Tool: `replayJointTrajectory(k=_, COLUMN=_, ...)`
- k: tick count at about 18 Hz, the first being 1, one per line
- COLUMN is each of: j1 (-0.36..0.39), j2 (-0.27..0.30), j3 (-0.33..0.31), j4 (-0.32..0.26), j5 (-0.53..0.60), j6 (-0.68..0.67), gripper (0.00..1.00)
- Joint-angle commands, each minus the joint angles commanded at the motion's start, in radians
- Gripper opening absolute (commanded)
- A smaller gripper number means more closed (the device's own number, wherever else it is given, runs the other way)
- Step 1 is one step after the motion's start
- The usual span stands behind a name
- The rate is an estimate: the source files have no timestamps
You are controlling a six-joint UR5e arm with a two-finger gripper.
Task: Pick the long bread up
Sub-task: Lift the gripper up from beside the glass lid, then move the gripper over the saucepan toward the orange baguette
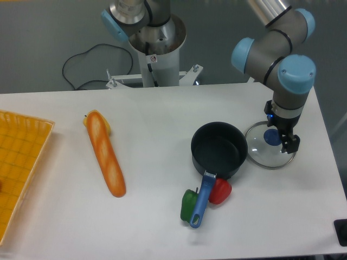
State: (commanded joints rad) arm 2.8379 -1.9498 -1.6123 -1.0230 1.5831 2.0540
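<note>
One long bread point(105, 154) | one pot point(219, 149) | three peppers | hand point(284, 142) over lid point(270, 152), grip unclear

The long bread point(105, 154) lies left of centre on the table point(152, 227), a basket point(16, 168) at the far left edge. Right of centre sits a pot point(218, 149), two peppers point(205, 198) just below it flanking its handle. A lid point(270, 147) lies right of the pot, beneath the gripper point(282, 138).
</note>
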Motion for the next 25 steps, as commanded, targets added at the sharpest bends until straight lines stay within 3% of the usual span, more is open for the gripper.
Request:
replayJointTrajectory(k=11, j1=-0.014, j2=0.022, j3=-0.009, j4=-0.032, j5=-0.014, j6=-0.034, gripper=1.0)
replayJointTrajectory(k=18, j1=-0.054, j2=0.034, j3=-0.012, j4=-0.054, j5=-0.043, j6=-0.262, gripper=1.0)
replayJointTrajectory(k=25, j1=-0.146, j2=0.035, j3=-0.012, j4=-0.049, j5=-0.109, j6=-0.676, gripper=1.0)
